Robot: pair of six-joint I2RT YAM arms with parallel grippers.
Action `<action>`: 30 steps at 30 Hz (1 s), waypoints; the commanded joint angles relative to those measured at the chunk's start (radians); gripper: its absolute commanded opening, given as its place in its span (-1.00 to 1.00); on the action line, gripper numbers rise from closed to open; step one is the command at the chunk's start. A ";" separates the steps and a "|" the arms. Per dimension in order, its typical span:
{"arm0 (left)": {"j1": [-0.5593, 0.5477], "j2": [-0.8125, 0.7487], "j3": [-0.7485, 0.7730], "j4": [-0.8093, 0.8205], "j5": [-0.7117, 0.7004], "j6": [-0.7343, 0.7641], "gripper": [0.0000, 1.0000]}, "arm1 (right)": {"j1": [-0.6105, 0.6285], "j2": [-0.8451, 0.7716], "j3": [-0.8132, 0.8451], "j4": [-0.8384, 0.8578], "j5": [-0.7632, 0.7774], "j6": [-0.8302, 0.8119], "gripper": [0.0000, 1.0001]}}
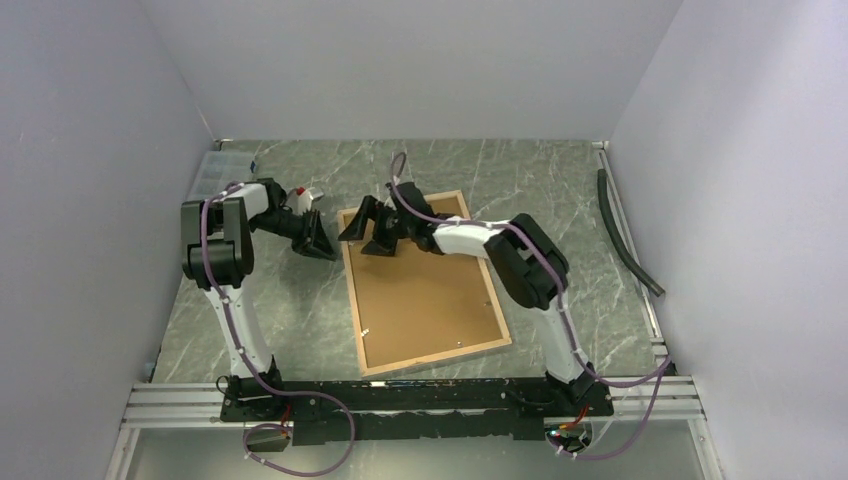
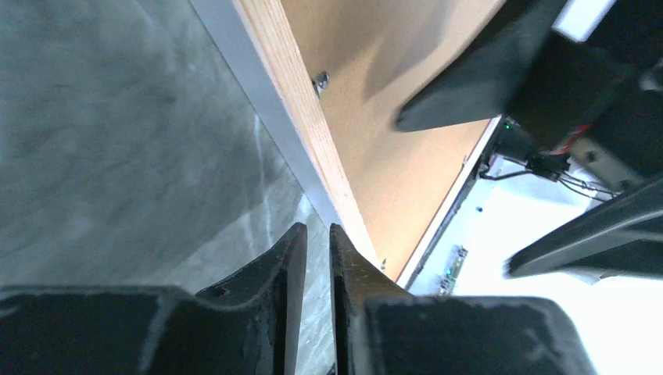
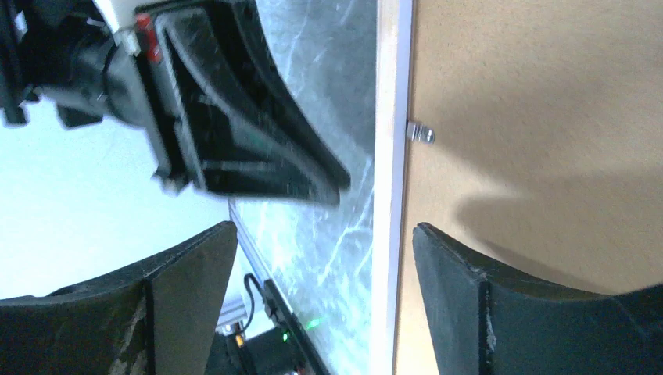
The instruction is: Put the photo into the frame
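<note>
Left hand (image 2: 317,234) nearly pressed together, empty, beside frame (image 2: 301,94) rim; right hand (image 3: 322,230) spread astride it by a clip (image 3: 421,133); only overhead shows the whole backing board (image 1: 425,290).

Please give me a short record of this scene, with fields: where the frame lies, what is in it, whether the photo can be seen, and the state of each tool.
frame: large rectangular picture frame with light-wood back rim, lying face down on the grey marbled table
in frame: plain brown fibreboard backing panel, small metal clip at its edge
photo: not visible
left tool: fingers almost together, nothing between them, at the frame's left edge
right tool: open, straddling that edge, holding nothing
</note>
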 commanded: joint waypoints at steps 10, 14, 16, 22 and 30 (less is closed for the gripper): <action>-0.038 -0.157 -0.076 -0.073 -0.172 0.176 -0.48 | -0.401 -0.567 -0.299 -0.435 0.328 -0.275 0.99; -0.097 -0.190 -0.143 -0.035 -0.233 0.173 -0.50 | -0.490 -0.591 -0.389 -0.429 0.366 -0.279 0.99; -0.141 -0.212 -0.184 -0.010 -0.257 0.166 -0.52 | -0.501 -0.553 -0.397 -0.422 0.357 -0.284 0.99; -0.237 -0.272 -0.245 0.040 -0.336 0.151 -0.60 | -0.497 -0.399 -0.335 -0.368 0.244 -0.265 0.99; -0.342 -0.238 -0.224 0.071 -0.367 0.111 -0.62 | -0.412 -0.204 -0.113 -0.366 0.183 -0.236 0.98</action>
